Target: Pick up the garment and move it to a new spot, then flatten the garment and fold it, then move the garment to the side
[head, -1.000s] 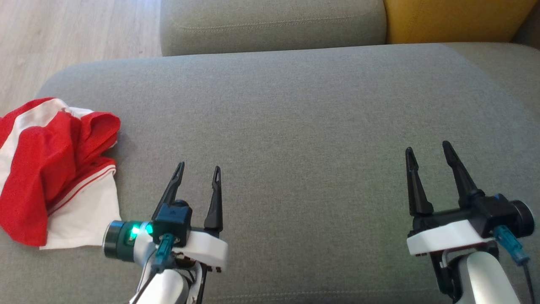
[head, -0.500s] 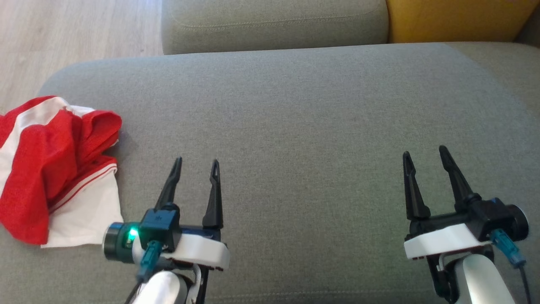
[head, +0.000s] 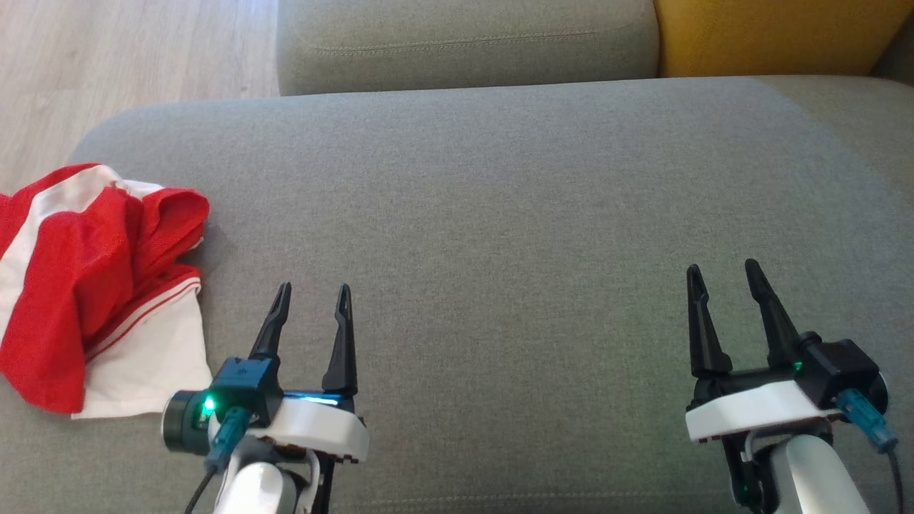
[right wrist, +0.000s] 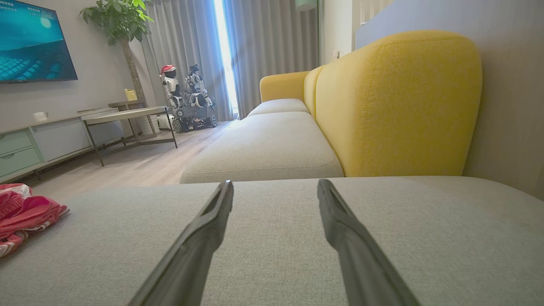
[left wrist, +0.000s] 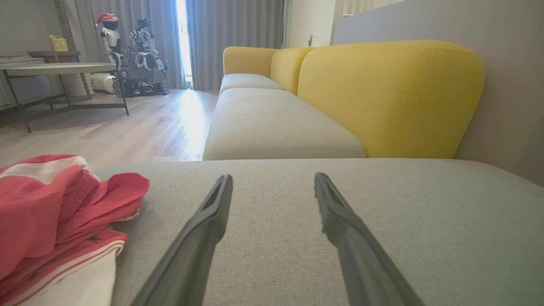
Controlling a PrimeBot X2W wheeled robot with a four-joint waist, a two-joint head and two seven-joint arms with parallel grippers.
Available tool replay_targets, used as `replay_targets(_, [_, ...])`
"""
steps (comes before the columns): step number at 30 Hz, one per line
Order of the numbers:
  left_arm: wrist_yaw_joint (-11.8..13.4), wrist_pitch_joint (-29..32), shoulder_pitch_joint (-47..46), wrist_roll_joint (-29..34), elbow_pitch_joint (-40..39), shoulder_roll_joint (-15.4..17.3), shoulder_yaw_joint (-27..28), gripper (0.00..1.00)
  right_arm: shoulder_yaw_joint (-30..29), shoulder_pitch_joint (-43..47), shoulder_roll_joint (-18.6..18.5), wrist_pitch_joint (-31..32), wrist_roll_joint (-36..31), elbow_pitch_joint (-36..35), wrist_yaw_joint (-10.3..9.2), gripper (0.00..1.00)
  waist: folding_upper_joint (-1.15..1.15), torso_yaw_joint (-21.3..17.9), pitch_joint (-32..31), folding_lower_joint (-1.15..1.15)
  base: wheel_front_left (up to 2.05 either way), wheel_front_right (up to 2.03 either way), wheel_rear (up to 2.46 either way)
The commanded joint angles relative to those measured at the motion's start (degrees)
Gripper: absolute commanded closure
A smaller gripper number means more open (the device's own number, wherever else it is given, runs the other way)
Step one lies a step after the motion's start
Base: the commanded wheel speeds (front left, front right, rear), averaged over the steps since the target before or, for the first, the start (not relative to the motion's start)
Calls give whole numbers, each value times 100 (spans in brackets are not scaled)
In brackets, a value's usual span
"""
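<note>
1. The left gripper [head: 314, 288], at the lower left of the head view, has its two slim, tapering black fingers spread wide, with only grey fabric showing between them; it holds nothing
2. The right gripper [head: 721, 266], at the lower right, stands just as wide and empty; in its wrist view the matte fingers [right wrist: 199, 242] narrow to blunt points
3. Both are above a broad seat cushion [head: 500, 214] of coarse grey-green woven cloth with rounded corners
4. The garment [head: 78, 285] lies crumpled at the cushion's left edge, near the left gripper's base: red mesh-like knit with white panels and thin striped trim, bunched in soft folds
5. Along the top of the frame are a second grey cushion [head: 464, 43], a mustard-yellow backrest [head: 771, 36] and a pale wood-plank floor [head: 128, 50]
</note>
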Motion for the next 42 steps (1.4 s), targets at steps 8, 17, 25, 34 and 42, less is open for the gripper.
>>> replay_targets(8, [-139,-46,-148,159,-96,-48,335,0,126,-329,-49,-64,-98,-150,-4,0,0,-8,-2,0,0,0,0])
replay_targets(17, [-100,-46,-150,131,-102,-54,316,0,152,-322,-49,-66,-140,-137,-4,0,0,3,-23,0,0,0,0])
replay_targets(25, [-78,-46,-194,79,-102,-55,257,0,167,-291,-49,-49,-154,-165,-4,0,0,155,3,0,0,0,0])
replay_targets(34, [-62,-46,-212,35,-81,-55,232,0,271,-220,-49,-34,-151,-197,-4,0,0,819,-16,0,0,0,0])
replay_targets(42, [-84,-46,-218,89,-190,-55,349,0,323,-224,-49,-25,-140,-202,-4,0,0,1583,36,0,0,0,0])
